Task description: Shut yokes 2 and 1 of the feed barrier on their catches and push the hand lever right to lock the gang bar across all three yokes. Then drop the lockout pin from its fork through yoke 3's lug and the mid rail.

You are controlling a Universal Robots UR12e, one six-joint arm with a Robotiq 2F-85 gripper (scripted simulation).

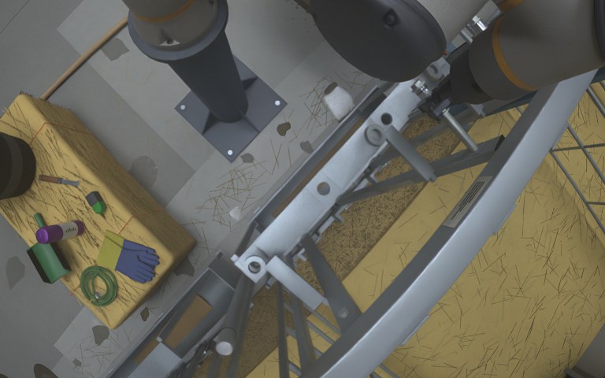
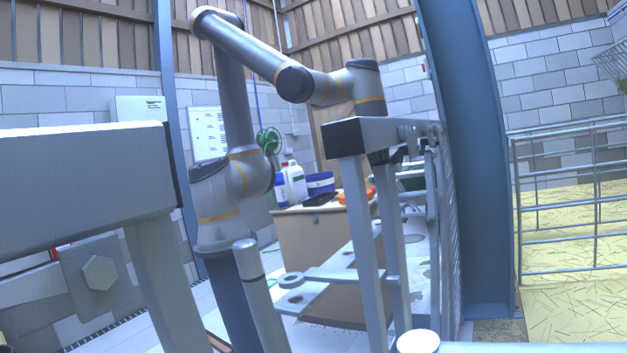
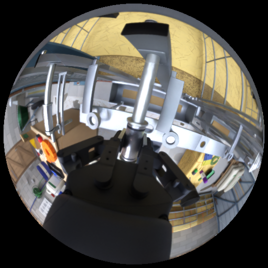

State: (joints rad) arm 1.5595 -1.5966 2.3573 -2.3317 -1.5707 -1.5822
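The hand lever (image 3: 145, 90), a grey steel rod with a collar near its grip end, stands at the far end of the feed barrier (image 1: 321, 187), and my gripper (image 3: 132, 147) is closed around it just behind the collar. In the side camera the lever (image 1: 459, 130) slants out from under my wrist over the straw. The mid rail is a pale flat beam with round holes. Two yoke lugs with ring eyes (image 3: 93, 120) (image 3: 170, 140) sit on the rail on either side of the lever. The lockout pin and its fork are not clear to me.
A hay bale (image 1: 84, 200) lies left of the barrier with gloves (image 1: 134, 258), a green coil, a bottle and small tools on it. The arm's pedestal (image 1: 209, 76) stands on the concrete. A curved steel beam (image 1: 468, 232) crosses the straw pen.
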